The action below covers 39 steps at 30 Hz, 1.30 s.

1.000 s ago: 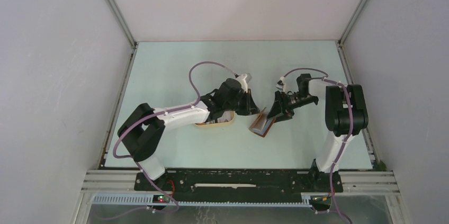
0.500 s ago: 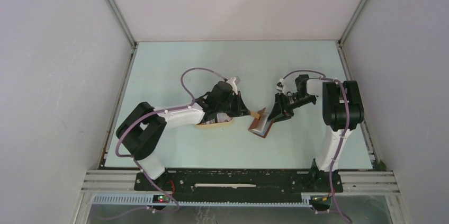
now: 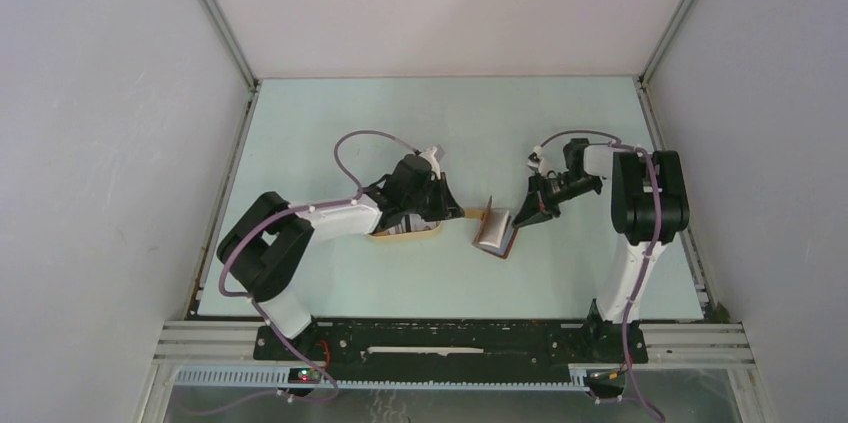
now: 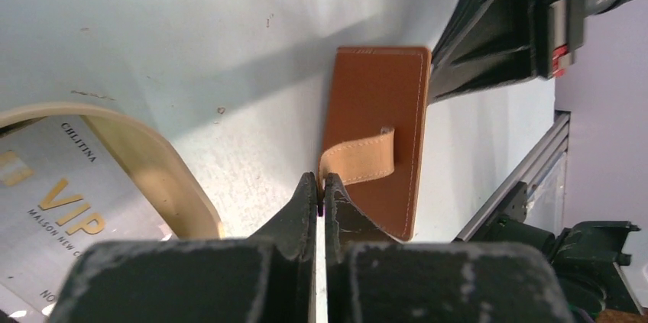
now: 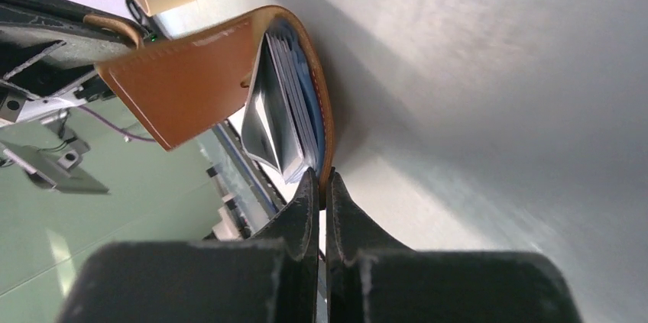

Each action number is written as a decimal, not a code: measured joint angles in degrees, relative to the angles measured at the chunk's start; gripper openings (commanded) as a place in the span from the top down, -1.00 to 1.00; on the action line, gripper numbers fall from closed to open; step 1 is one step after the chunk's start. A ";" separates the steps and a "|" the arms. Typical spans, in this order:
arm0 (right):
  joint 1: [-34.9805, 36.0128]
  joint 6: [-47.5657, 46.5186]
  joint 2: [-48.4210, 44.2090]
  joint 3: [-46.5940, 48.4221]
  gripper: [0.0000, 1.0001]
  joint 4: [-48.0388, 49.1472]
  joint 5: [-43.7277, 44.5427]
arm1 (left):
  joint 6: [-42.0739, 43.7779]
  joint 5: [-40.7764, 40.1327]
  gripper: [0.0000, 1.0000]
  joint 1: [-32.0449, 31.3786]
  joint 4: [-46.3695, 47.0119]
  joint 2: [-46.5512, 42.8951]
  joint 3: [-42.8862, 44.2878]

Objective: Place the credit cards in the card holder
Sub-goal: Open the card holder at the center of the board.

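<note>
Reddish-brown leather folding card holder stands half open on the pale green surface, near the middle, between my two arms. My left end effector is pinched tight on its tan snap strap. My right end effector is clamped on the edge of the right-hand leaf, with greyish pockets showing inside. I judge this the opening-and-bracing step. A whitish VIP credit card lies in the oval cream tray, just left of the card holder. Next, one arm must let go and fetch a card while the other holds the pockets exposed.
</note>
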 measured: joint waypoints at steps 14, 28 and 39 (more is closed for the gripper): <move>-9.05 -8.39 -2.08 12.15 1.00 -11.52 14.05 | 7.34 0.57 1.00 -0.15 -6.88 8.28 11.21; -8.41 -9.05 6.29 25.59 -0.01 -10.67 23.74 | 12.63 0.31 1.00 -0.76 -14.73 15.91 17.03; -5.38 -8.09 -14.88 6.45 -0.04 -0.24 13.00 | 12.74 0.35 1.00 -0.72 -14.88 16.09 17.00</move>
